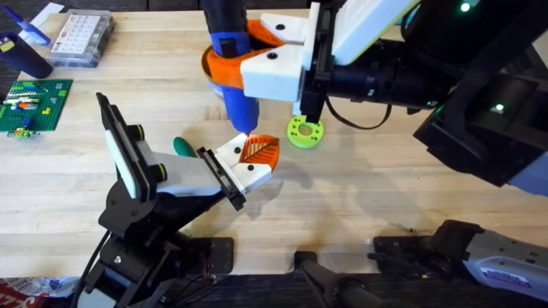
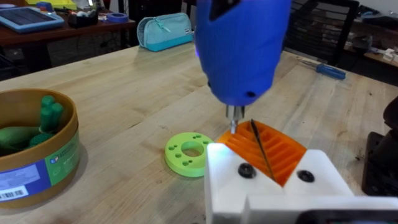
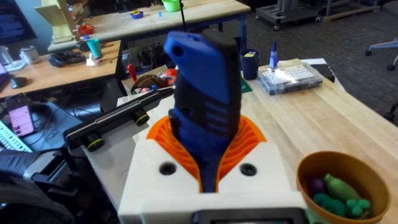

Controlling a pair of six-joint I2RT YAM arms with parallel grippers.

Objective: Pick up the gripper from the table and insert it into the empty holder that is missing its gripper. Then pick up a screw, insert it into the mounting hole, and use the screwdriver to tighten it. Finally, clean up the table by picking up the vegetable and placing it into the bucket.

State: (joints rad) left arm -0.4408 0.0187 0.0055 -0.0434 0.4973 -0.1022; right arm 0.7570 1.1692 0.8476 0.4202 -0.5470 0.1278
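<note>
The holder (image 1: 184, 178), a white boxy segment of my left arm with a black plate, carries the white gripper with orange ribbed pad (image 1: 253, 157), (image 2: 267, 163). My left gripper (image 1: 261, 151) looks shut, its pads meeting along a dark seam with nothing between. Two dark round spots (image 2: 246, 170) show on its white bases. My right gripper (image 1: 250, 51), (image 3: 208, 155) is shut on the blue screwdriver (image 1: 235, 81), (image 2: 242, 50), (image 3: 205, 99). The screwdriver's tip (image 2: 233, 122) hangs just over the orange pad's edge. The dark-green vegetable (image 1: 182, 146) lies on the table beside the holder.
A lime-green disc with holes (image 1: 304, 131), (image 2: 188, 152) lies right of the fingers. The bucket (image 1: 210, 73), (image 2: 46, 158), (image 3: 345, 177) stands behind the screwdriver and holds several green items. A screw box (image 1: 81, 38) and a green baseplate (image 1: 32, 104) sit far left.
</note>
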